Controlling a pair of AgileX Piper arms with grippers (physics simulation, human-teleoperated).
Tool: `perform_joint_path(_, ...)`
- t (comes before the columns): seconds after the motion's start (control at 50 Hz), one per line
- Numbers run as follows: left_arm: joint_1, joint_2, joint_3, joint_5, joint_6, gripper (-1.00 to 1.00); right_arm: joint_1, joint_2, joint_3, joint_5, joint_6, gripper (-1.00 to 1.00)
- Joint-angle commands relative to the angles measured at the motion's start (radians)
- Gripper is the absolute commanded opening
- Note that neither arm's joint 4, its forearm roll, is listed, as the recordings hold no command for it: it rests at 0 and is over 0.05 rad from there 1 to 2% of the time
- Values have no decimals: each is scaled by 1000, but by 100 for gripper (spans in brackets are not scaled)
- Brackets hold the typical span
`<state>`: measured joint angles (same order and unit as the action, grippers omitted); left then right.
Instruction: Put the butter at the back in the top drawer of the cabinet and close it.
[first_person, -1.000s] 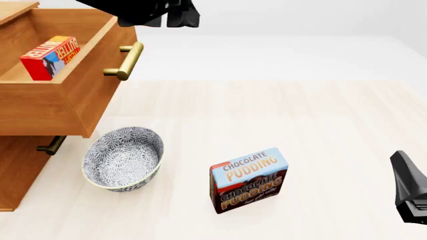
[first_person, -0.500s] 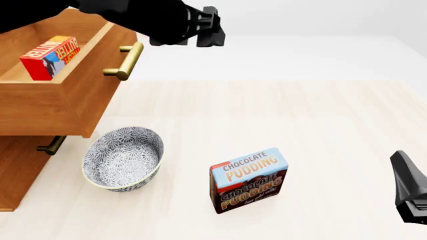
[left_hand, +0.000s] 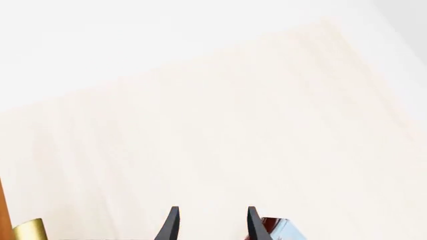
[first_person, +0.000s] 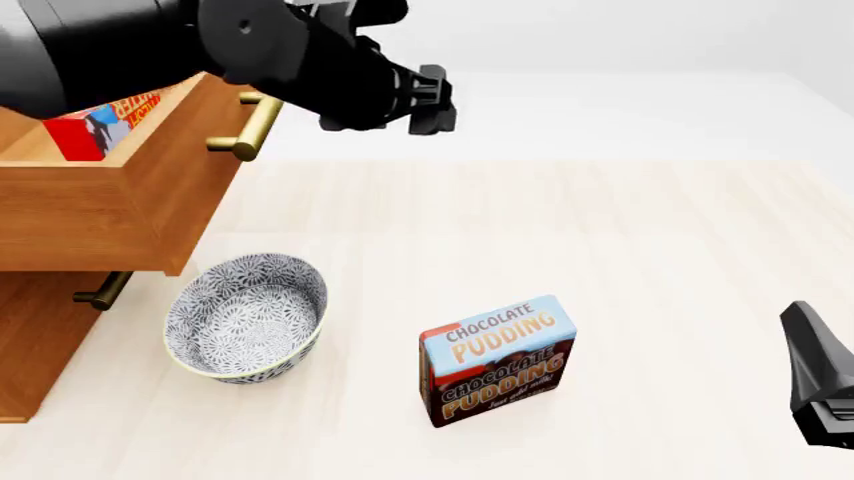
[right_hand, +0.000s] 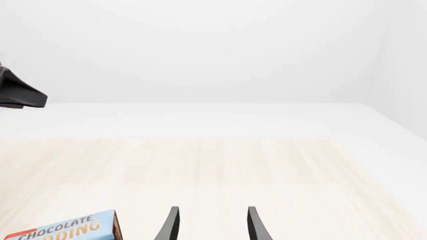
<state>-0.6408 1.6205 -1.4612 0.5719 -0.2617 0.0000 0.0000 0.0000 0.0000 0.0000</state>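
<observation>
The red butter (first_person: 94, 128) box lies inside the open top drawer (first_person: 120, 195) of the brown cabinet (first_person: 34, 340), partly hidden behind my left arm. The drawer's brass handle (first_person: 248, 124) also shows in the left wrist view as the handle (left_hand: 27, 231). To the right of that handle and above the table, my left gripper (first_person: 433, 100) hangs open and empty; the left wrist view shows the left gripper (left_hand: 210, 225) with its fingers apart. Low at the right edge rests my right gripper (first_person: 801, 320), which the right wrist view shows as the right gripper (right_hand: 210, 225), open and empty.
A patterned bowl (first_person: 247, 315) sits on the table below the open drawer. The Chocolate Pudding box (first_person: 497, 360) stands in the near middle and shows at the edge of the right wrist view as the pudding box (right_hand: 63, 231). A lower drawer handle (first_person: 102, 290) sticks out under the open drawer.
My left arm has swung down and to the right, over the top of the drawer, and its bulk now covers part of the butter. The right arm has not moved.
</observation>
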Motion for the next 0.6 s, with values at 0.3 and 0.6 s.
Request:
perform_joint_path(0.3, 57, 38, 48, -42, 6, 100, 0, 0, 0, 0, 0, 100)
perform_joint_path(0.6, 103, 33, 65, -46, 29, 100, 0, 0, 0, 0, 0, 100)
